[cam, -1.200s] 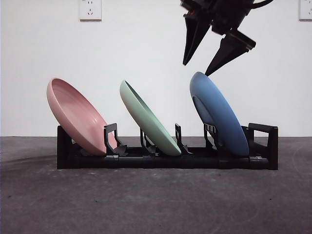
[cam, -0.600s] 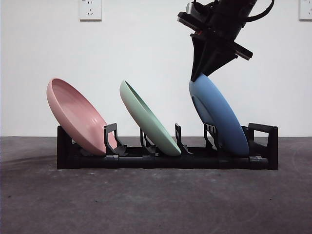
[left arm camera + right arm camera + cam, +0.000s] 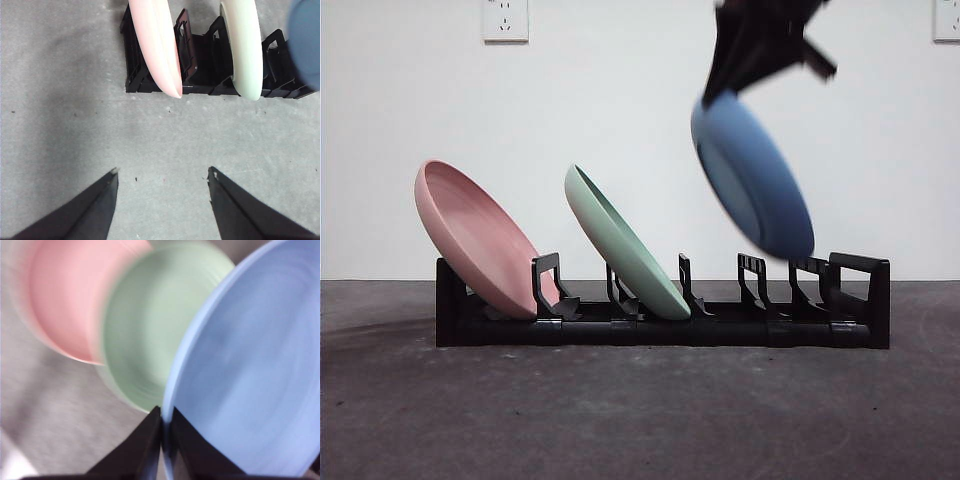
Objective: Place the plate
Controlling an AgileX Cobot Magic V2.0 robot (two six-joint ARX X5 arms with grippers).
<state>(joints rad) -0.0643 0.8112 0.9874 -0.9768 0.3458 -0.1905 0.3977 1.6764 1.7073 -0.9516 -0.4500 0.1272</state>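
A: Right gripper?
B: Clamped on the blue plate rim; plate hangs tilted, clear above the rack's right-hand slots.
A: Left gripper?
B: Jaws spread wide, holding nothing, above the table.
A: Rack contents?
B: Green plate mid-rack, pink plate at the left end, both leaning.

Plain white wall, two white power sockets up high, dark grey tabletop
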